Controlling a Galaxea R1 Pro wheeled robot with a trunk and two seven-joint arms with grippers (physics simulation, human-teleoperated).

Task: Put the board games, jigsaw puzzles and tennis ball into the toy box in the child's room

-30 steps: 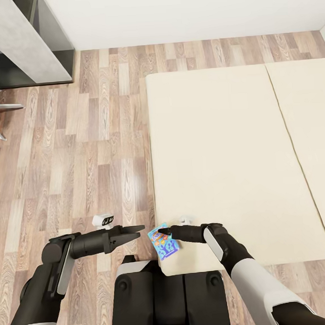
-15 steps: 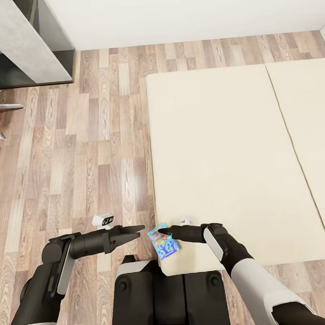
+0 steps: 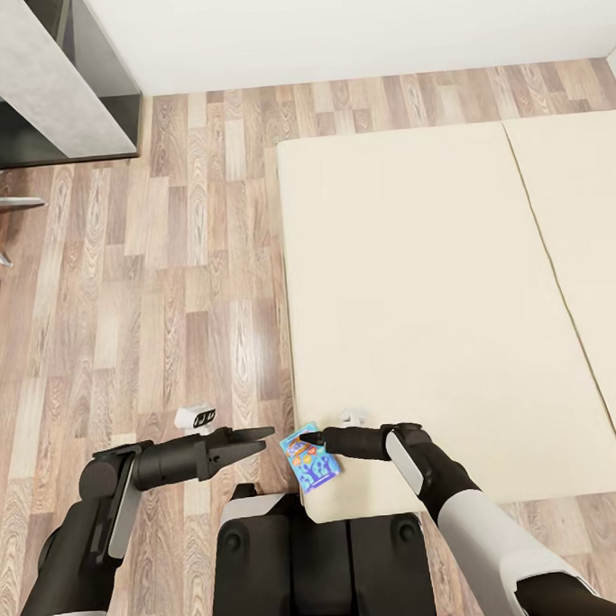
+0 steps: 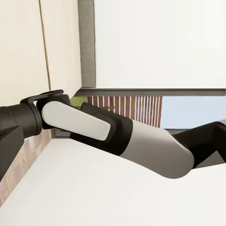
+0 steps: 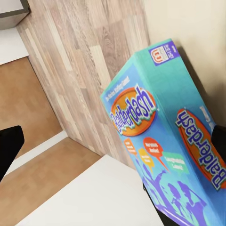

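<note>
A small blue board game [image 3: 310,460] [image 5: 165,141], printed "Balderdash", lies tilted at the near left corner of the bed [image 3: 434,292], partly over the mattress edge. My right gripper [image 3: 308,441] [image 5: 113,143] reaches it from the right. Its fingers [image 5: 8,150] stand wide apart in the right wrist view, one beside the box and the other against its printed face. My left gripper [image 3: 261,440] hovers over the floor just left of the box, pointing at it, fingers spread and holding nothing. The light grey end of the table [image 3: 34,69] is at the top left.
Wood floor [image 3: 161,261] runs between the table and the bed. Grey chair legs [image 3: 0,207] reach in from the left edge. A white wall [image 3: 329,27] runs behind the bed. My own trunk [image 3: 312,561] is right below the box.
</note>
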